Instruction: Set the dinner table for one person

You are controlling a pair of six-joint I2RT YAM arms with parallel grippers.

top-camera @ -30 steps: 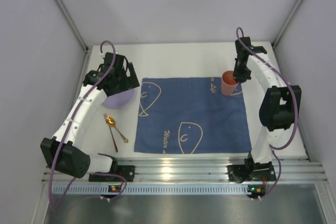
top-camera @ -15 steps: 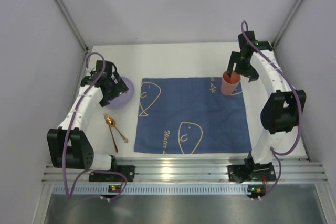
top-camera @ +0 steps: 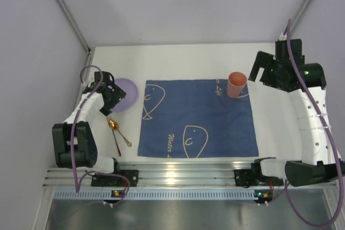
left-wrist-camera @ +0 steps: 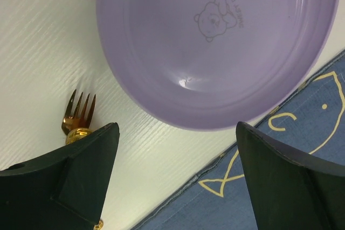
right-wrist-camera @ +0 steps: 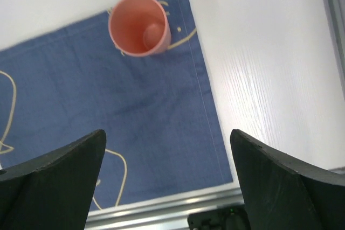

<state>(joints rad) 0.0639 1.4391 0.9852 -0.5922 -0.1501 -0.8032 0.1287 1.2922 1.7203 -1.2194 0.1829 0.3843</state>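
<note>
On the white dinner table [top-camera: 188, 60] lies a dark blue cloth [top-camera: 197, 117] with pale fish drawings. A pink cup [top-camera: 236, 84] stands upright on the cloth's far right corner, and the right wrist view shows this cup [right-wrist-camera: 139, 24] from above. My right gripper [top-camera: 260, 74] hangs open to the right of it, apart from it, and holds nothing [right-wrist-camera: 167, 181]. A purple plate [top-camera: 125, 94] sits left of the cloth. My left gripper [top-camera: 112, 99] is open at its near-left rim, and no part of the plate [left-wrist-camera: 215, 41] lies between the fingers.
Gold cutlery [top-camera: 116, 132] lies on the table left of the cloth, near the front. A gold fork [left-wrist-camera: 80, 114] has its tines close to the left finger. An aluminium rail [top-camera: 183, 175] runs along the near edge. Grey walls close in the left, back and right.
My right gripper has opened, let go of the pink cup and pulled away to the right. My left arm has come down to the near-left rim of the purple plate.
</note>
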